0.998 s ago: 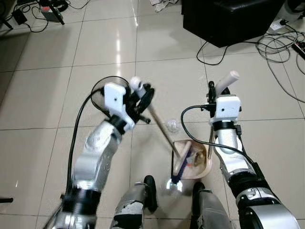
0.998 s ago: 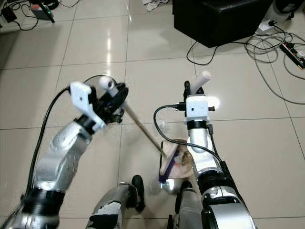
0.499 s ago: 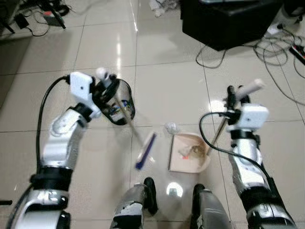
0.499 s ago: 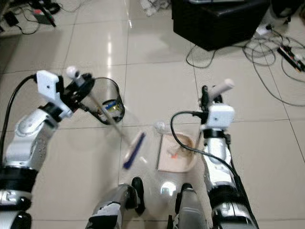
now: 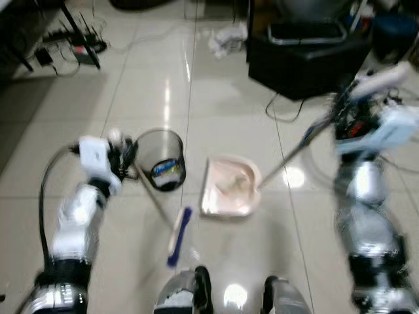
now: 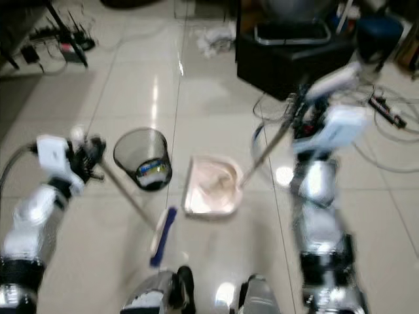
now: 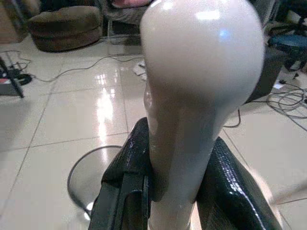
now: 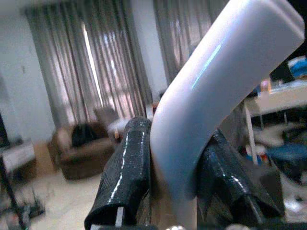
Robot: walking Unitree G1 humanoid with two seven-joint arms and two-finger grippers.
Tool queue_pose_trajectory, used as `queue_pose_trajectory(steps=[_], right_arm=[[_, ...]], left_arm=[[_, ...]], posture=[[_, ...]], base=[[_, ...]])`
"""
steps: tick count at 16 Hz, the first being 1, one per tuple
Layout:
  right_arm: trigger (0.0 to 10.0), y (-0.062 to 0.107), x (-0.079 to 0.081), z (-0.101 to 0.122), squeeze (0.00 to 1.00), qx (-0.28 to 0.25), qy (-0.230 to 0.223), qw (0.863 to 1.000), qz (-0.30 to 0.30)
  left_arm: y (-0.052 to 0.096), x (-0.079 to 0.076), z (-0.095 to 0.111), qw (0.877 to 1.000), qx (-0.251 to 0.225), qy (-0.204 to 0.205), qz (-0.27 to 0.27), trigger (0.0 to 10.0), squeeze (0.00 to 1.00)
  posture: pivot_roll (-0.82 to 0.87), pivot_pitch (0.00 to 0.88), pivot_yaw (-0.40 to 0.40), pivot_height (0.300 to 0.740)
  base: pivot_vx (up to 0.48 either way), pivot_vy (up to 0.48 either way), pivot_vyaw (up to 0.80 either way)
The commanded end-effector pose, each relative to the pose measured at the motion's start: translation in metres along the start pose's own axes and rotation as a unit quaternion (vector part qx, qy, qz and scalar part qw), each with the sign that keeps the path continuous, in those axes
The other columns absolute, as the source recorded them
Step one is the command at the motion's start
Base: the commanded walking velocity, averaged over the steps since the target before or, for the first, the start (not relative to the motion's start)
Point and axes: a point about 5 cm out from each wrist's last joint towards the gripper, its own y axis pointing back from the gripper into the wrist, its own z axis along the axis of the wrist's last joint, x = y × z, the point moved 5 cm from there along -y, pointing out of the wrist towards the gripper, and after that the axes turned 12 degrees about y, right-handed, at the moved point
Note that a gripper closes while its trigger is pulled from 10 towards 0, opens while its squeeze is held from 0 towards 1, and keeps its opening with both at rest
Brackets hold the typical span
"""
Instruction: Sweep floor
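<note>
On tiled floor: my left gripper [image 7: 168, 191] clamps the broom [image 5: 178, 230] handle, my right gripper [image 8: 177, 182] the dustpan [image 5: 228, 186] handle. Debris sits in the pan — I judge sweeping mostly done, emptying into the bin [image 5: 159, 159] left.

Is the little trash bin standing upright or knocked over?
Upright: the trash bin stands on the floor with its round open rim facing up.

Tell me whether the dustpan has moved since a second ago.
Yes. The dustpan, held by the right gripper, has shifted from between the robot's feet to beside the bin, nearer the black cabinet.
</note>
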Motion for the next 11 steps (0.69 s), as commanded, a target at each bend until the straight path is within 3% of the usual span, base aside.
queue_pose_trajectory(steps=[1,6,8,11], right_arm=[[10.0,-0.007,-0.001,0.017,0.0,-0.019,-0.026,0.999,-0.007],[10.0,-0.027,-0.019,0.055,0.0,-0.005,-0.038,0.999,-0.019],[10.0,-0.033,-0.024,0.061,0.0,-0.003,-0.042,0.999,-0.024],[10.0,-0.035,-0.026,0.063,0.0,0.01,-0.045,0.999,-0.026]], left_arm=[[0.003,-0.002,0.006,1.0,-0.013,-0.013,0.003,10.0,0.0],[0.02,-0.024,0.015,0.997,-0.07,-0.004,0.045,10.0,0.0],[0.016,-0.032,0.019,0.996,-0.074,-0.017,0.043,10.0,0.0],[0.01,-0.045,0.022,0.996,-0.073,-0.035,0.032,10.0,0.0]], posture=[[-0.03,0.069,0.106,0.74],[-0.05,0.038,0.091,0.74],[-0.05,0.033,0.08,0.74],[-0.04,0.034,0.076,0.74]], base=[[0.0,0.0,0.0],[0.0,0.0,0.0],[0.0,0.0,0.0],[0.291,0.0,0.53]])
